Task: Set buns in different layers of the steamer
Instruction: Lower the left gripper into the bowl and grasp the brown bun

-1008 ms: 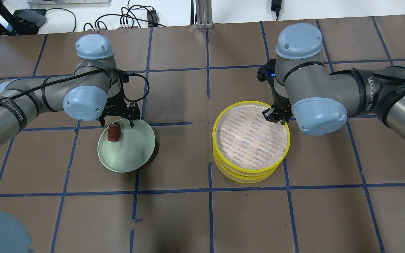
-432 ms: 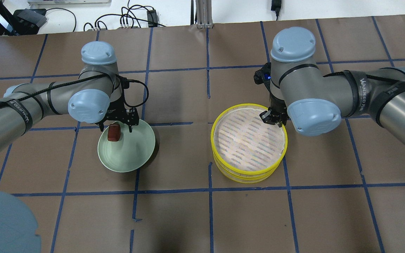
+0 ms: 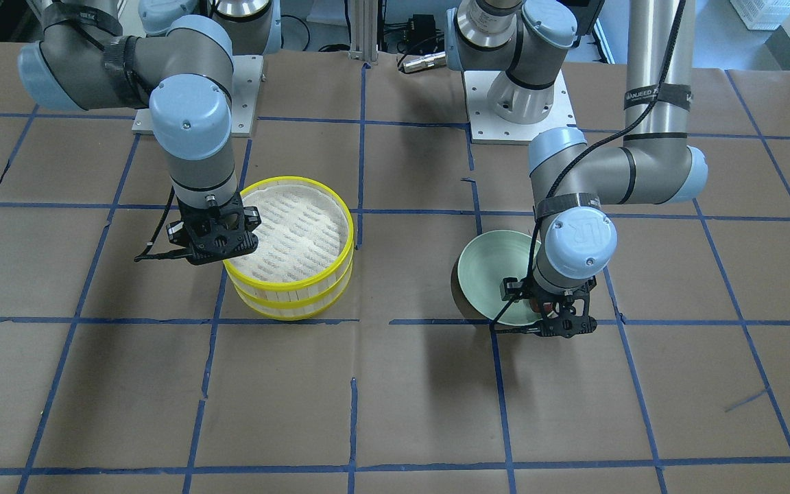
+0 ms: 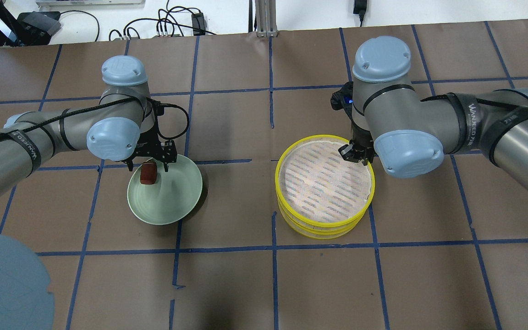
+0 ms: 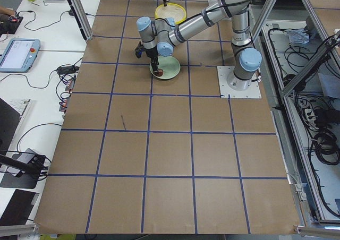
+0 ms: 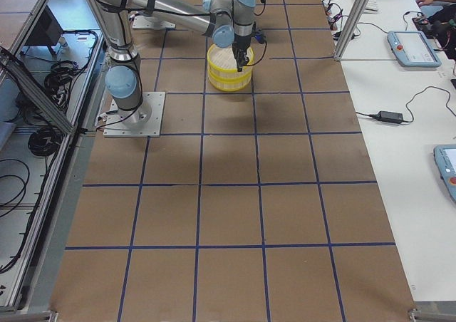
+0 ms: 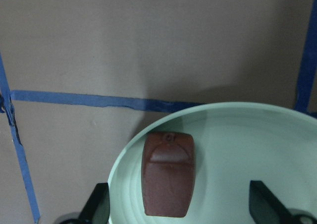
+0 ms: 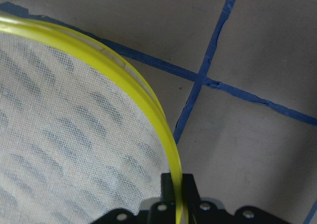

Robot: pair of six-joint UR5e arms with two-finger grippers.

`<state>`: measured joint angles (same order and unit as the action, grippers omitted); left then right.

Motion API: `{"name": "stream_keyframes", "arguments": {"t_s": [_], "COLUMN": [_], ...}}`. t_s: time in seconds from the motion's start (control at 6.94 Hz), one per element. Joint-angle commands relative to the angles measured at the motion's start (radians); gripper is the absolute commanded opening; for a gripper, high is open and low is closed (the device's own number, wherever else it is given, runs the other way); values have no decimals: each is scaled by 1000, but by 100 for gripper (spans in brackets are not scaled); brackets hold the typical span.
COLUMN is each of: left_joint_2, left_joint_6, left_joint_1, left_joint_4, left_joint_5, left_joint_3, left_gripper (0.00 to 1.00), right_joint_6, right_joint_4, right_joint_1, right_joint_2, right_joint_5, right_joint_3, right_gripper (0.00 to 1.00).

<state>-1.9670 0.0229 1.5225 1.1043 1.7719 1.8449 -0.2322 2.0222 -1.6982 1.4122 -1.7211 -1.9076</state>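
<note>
The dark reddish-brown bun lies at the far left rim of the pale green plate. My left gripper hangs open just above it. In the left wrist view its fingertips flank the bun without touching. The two steamer layers are stacked. My right gripper is shut on the yellow rim of the top layer at its far right. The right wrist view shows the fingers pinching that rim. The top liner is bare. The white bun is not in view.
The lower steamer layer sits on the brown table under the top one. The plate and the stack stand about one grid square apart. Blue tape lines cross the table. Cables lie along the far edge.
The right gripper has shifted the top layer a little left, more squarely over the lower one. The left gripper has moved slightly left and closer over the brown bun.
</note>
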Motion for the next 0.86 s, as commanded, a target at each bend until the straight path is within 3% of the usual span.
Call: {"name": "stream_keyframes", "arguments": {"t_s": [0.0, 0.43, 0.72], "left_joint_2": [-3, 55, 140], "left_joint_6": [46, 57, 109], "left_joint_1": [-1, 5, 71], "left_joint_4": [-6, -20, 110], "left_joint_5": [-5, -9, -52], "left_joint_3": [19, -21, -71], "left_gripper": [1, 0, 0], "right_joint_6": [-2, -6, -6], "right_joint_4": [6, 3, 4], "right_joint_1": [0, 6, 6], "right_joint_2": [-4, -2, -4], "right_joint_5": [0, -5, -3], "right_joint_3": [1, 2, 1], "right_gripper": [0, 0, 0]}}
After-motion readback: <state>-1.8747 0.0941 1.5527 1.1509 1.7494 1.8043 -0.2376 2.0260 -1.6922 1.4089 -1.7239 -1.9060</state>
